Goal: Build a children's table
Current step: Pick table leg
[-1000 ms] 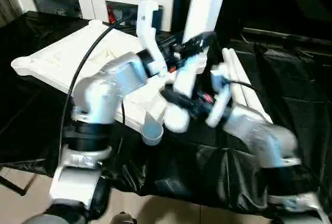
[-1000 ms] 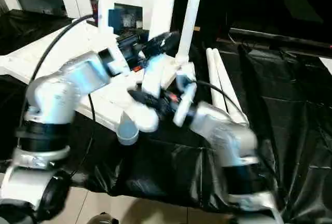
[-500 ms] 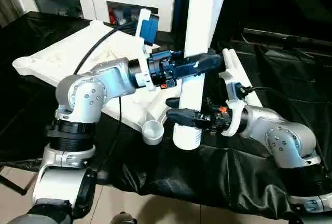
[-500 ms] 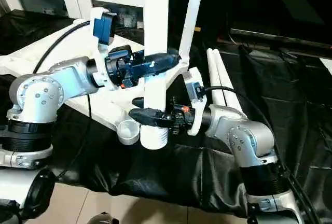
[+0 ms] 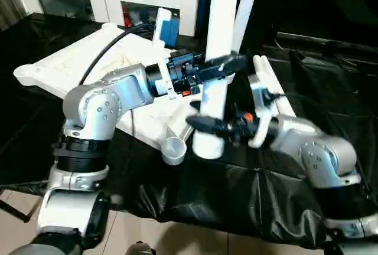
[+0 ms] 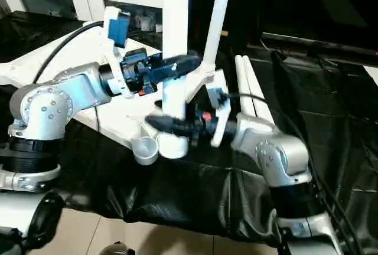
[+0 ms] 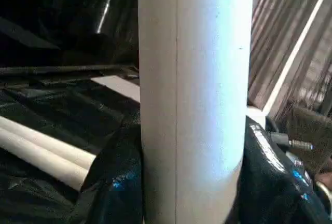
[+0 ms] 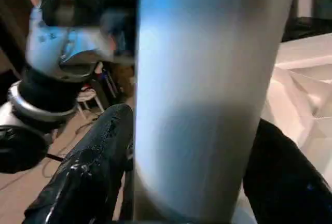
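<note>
- I had one white leg (image 5: pixel 217 60) upright, just off the near corner of the tabletop (image 5: pixel 71 66).
- Left claw (image 5: pixel 221 66) was clamped around the leg partway up; its black fingers (image 7: pixel 111 182) sat against both sides of the tube.
- Right claw (image 5: pixel 204 124) sat lower on the same leg, near its flared end; its fingers (image 8: pixel 88 172) flanked the tube, but I couldn't tell whether they gripped it.
- Tabletop lay upside down on the black-covered desk (image 5: pixel 248 190); a corner socket (image 5: pixel 173 150) faced up beside the leg's lower end.
- Another leg (image 6: pixel 217 16) stood upright behind the held one.
- Two spare legs (image 6: pixel 251 92) lay side by side on the desk, right of the held leg.
</note>
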You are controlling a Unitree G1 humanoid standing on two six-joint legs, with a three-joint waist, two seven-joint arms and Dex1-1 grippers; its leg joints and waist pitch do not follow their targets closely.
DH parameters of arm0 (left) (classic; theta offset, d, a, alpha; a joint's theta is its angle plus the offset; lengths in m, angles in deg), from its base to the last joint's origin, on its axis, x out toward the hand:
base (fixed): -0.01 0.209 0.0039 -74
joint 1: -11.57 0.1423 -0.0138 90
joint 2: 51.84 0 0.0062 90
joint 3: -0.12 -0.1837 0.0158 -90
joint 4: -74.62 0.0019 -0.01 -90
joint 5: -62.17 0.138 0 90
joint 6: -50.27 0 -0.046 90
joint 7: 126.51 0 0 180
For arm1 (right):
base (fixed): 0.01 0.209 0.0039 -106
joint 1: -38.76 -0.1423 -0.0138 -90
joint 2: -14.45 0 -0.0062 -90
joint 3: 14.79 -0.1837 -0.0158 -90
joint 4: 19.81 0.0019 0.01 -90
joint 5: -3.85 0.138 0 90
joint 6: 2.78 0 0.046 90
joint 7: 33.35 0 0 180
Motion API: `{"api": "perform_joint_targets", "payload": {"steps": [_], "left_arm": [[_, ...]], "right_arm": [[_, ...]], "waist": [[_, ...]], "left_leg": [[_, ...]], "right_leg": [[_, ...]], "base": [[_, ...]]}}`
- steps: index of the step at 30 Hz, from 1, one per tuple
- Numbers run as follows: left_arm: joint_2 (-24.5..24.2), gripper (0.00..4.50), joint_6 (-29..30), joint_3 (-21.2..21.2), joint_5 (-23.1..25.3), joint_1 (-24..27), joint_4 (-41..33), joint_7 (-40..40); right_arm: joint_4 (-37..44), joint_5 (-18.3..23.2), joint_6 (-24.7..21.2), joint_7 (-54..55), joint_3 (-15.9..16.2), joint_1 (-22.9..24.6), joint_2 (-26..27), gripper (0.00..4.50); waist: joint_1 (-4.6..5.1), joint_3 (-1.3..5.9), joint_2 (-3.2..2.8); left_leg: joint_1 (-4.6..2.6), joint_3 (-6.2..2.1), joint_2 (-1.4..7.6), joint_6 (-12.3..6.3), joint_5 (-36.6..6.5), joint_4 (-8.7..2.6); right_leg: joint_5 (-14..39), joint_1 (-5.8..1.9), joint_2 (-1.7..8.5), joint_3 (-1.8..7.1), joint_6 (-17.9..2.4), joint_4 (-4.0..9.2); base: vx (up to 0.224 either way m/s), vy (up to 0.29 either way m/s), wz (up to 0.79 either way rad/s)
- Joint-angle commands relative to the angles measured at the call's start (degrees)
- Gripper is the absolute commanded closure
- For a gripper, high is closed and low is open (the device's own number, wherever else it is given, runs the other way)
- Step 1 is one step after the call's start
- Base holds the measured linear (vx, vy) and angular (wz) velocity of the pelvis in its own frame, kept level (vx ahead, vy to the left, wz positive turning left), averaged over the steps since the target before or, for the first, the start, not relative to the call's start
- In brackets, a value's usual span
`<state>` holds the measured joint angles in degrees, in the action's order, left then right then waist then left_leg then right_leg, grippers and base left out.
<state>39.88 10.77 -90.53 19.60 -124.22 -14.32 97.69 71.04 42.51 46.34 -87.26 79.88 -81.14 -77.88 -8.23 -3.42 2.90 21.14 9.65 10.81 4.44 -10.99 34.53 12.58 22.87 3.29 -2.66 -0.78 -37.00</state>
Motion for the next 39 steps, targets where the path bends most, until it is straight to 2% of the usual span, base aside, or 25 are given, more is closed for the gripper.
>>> {"api": "perform_joint_targets", "payload": {"steps": [1, 2, 10, 25, 27, 29, 32, 34, 35, 39], "left_arm": [[-0.1, 2.64, -1.1, -1.0, 0.9, -0.3, -1.5, 0.1], [-0.1, 2.64, -1.2, -1.1, 1.1, -0.2, -1.5, 0.3], [0.1, 2.64, -1.7, -1.7, 1.4, -0.2, -1.7, 0.9], [0.0, 2.65, -1.7, -2.6, 1.6, 0.1, -1.7, 2.7], [0.0, 2.65, -1.8, -2.7, 1.6, 0.0, -1.6, 2.8], [0.0, 2.65, -1.9, -2.7, 1.7, 0.0, -1.5, 2.8], [0.0, 2.65, -1.9, -2.7, 1.7, -0.1, -1.4, 2.8], [0.0, 2.65, -1.9, -2.6, 1.7, 0.0, -1.4, 3.0], [0.0, 2.65, -1.9, -2.6, 1.7, 0.0, -1.4, 3.0], [-0.1, 2.65, -2.0, -2.7, 1.8, -0.1, -1.3, 3.2]], "right_arm": [[-0.7, -0.2, -1.6, 0.7, -1.2, -0.8, -1.0, 1.32], [-0.8, 0.0, -2.0, 0.7, -1.1, -1.0, -1.2, 1.32], [-1.4, 0.4, -5.1, -0.2, -0.2, -1.6, -2.7, 1.32], [-2.4, -0.6, -6.5, -0.9, 1.1, -1.6, -3.0, 1.32], [-2.5, -0.4, -6.8, -1.1, 1.0, -1.7, -3.0, 1.70], [-2.5, -0.3, -7.0, -1.2, 1.0, -1.7, -3.0, 1.73], [-2.5, -0.2, -7.2, -1.2, 1.0, -1.7, -3.0, 2.13], [-2.5, -0.1, -7.4, -1.3, 1.0, -1.6, -3.1, 2.18], [-2.5, -0.1, -7.4, -1.3, 1.0, -1.6, -3.1, 2.38], [-2.5, -0.3, -7.8, -1.6, 1.0, -1.5, -3.0, 2.51]], "waist": [[0.01, 4.06, 0.20], [0.05, 4.04, 0.42], [-0.03, 4.11, 0.46], [-0.06, 4.18, 0.47], [-0.07, 4.18, 0.45], [-0.08, 4.21, 0.43], [-0.07, 4.20, 0.41], [-0.09, 4.20, 0.36], [-0.07, 4.20, 0.40], [-0.08, 4.22, 0.34]], "left_leg": [[-0.37, -0.33, 1.84, 0.28, -1.0, -3.56], [-0.36, -0.26, 1.77, 0.16, -0.9, -3.51], [-0.30, -0.24, 1.73, -0.05, -0.4, -3.41], [-0.31, -0.23, 1.72, -0.31, -0.2, -3.33], [-0.27, -0.23, 1.71, -0.27, -0.3, -3.31], [-0.25, -0.26, 1.73, -0.30, -0.1, -3.30], [-0.30, -0.24, 1.74, -0.27, -0.3, -3.31], [-0.30, -0.26, 1.75, -0.25, -0.2, -3.30], [-0.32, -0.26, 1.75, -0.23, -0.3, -3.30], [-0.28, -0.27, 1.74, -0.20, -0.1, -3.29]], "right_leg": [[-0.5, -3.70, 4.28, 2.63, -10.3, 3.78], [-0.8, -3.72, 4.22, 2.63, -10.4, 3.83], [-0.9, -3.79, 4.27, 2.65, -10.3, 3.72], [-1.6, -3.79, 4.26, 2.60, -10.9, 3.63], [-1.6, -3.81, 4.28, 2.60, -10.9, 3.64], [-2.0, -3.82, 4.28, 2.58, -11.0, 3.58], [-1.8, -3.80, 4.29, 2.59, -11.1, 3.60], [-1.7, -3.80, 4.31, 2.58, -11.0, 3.59], [-1.6, -3.81, 4.30, 2.58, -11.0, 3.60], [-2.1, -3.79, 4.26, 2.57, -11.1, 3.55]], "base": [[0.000, 0.000, 0.00], [0.000, 0.000, 0.00], [0.000, 0.000, 0.00], [0.000, 0.000, 0.00], [0.000, 0.000, 0.00], [0.000, 0.000, 0.00], [0.000, 0.000, 0.00], [0.000, 0.000, 0.00], [0.000, 0.000, 0.00], [0.000, 0.000, 0.00]]}}
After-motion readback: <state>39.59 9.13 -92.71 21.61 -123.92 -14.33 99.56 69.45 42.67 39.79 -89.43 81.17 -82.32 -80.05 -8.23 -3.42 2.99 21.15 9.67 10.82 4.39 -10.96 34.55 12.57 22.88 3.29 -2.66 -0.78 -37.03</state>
